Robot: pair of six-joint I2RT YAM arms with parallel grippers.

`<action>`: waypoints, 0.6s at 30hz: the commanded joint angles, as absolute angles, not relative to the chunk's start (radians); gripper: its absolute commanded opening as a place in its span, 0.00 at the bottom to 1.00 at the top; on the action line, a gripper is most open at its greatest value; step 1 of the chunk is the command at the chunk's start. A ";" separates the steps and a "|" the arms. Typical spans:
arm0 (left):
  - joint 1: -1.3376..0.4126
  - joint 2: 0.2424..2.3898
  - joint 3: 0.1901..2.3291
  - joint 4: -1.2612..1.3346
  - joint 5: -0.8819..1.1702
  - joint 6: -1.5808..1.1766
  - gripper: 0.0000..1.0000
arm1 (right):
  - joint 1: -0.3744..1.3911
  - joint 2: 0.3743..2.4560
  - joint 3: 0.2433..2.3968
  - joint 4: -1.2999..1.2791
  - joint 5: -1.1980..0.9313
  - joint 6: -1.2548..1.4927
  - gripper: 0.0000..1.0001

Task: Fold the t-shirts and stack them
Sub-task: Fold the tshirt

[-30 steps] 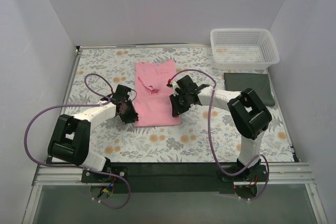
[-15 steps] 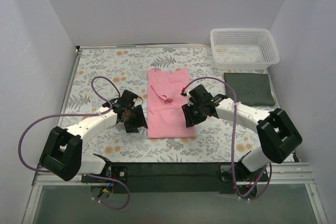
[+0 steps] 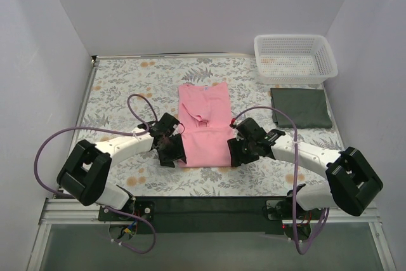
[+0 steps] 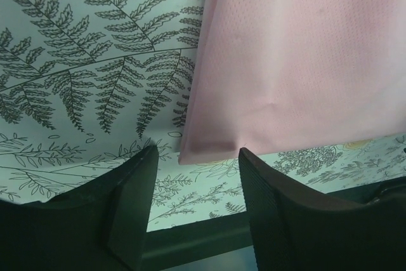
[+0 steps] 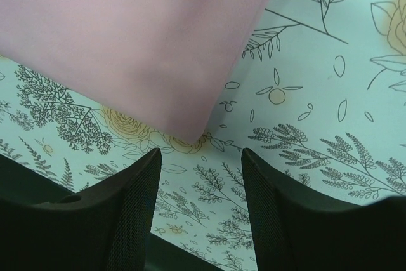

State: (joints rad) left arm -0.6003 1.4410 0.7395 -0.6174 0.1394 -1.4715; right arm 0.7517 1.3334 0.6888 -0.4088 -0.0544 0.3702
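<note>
Centre t-shirt (image 3: 204,125) on table cloth (image 3: 127,87). Left gripper (image 3: 177,155) at its 7 o'clock corner, right gripper (image 3: 236,153) at 5. Folded t-shirt (image 3: 301,107) at 3 o'clock, basket (image 3: 298,74) behind it.

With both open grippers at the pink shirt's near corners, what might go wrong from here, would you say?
1. The left gripper straddles a corner of the pink t-shirt right above the floral table cloth; closing may pinch that cloth too.
2. The right gripper sits right at the tip of its corner, so it might miss and skew the fold.

Pink t-shirt (image 3: 204,125) lies narrow-folded; green t-shirt (image 3: 301,107) folded flat.
</note>
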 commanded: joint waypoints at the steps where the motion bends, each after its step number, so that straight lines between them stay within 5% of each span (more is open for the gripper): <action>1: -0.624 1.477 0.756 -0.612 0.101 -1.488 0.49 | 0.764 1.287 0.666 -0.361 -0.025 0.446 0.52; 18: -0.666 1.516 0.775 -0.634 0.074 -1.502 0.12 | 0.816 1.305 0.664 -0.337 0.087 0.545 0.48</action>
State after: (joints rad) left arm -0.6579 1.5085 0.7803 -0.6209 0.1131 -1.4998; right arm 0.8062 1.3025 0.6628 -0.3626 0.0418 0.5102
